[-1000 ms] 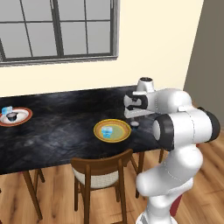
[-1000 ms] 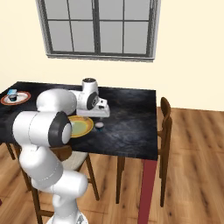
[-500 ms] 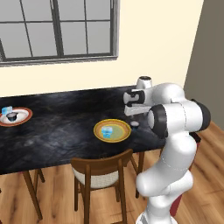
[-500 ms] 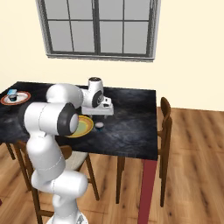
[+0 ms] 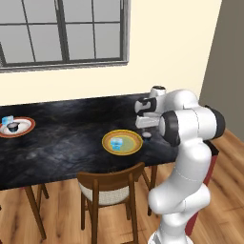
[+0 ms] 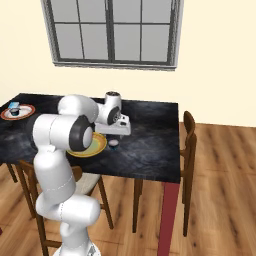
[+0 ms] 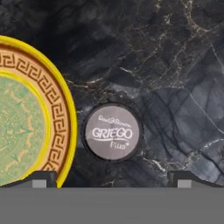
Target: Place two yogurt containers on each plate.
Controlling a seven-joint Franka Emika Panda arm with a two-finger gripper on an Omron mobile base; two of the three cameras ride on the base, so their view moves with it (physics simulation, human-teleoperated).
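The two-finger gripper [image 7: 111, 179] hangs with its jaws spread wide, holding nothing, directly over a round yogurt cup with a dark grey lid [image 7: 112, 132]. That cup stands on the black marble table [image 5: 71, 138] just beside the yellow-orange plate with the paler green centre [image 7: 39, 127] — at its 3 o'clock, seemingly not touching. A light blue squarish cup [image 5: 116, 143] sits on that plate. Far off, the white red-rimmed plate [image 5: 26, 128] carries a blue cup [image 5: 7, 121] and a dark-topped one [image 5: 13, 127].

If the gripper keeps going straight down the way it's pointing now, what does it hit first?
Most likely the round yogurt container with the grey lid, standing on the black table just beside the yellow-orange plate. The open gripper has its fingertips either side of it; its height above the lid is hard to judge.
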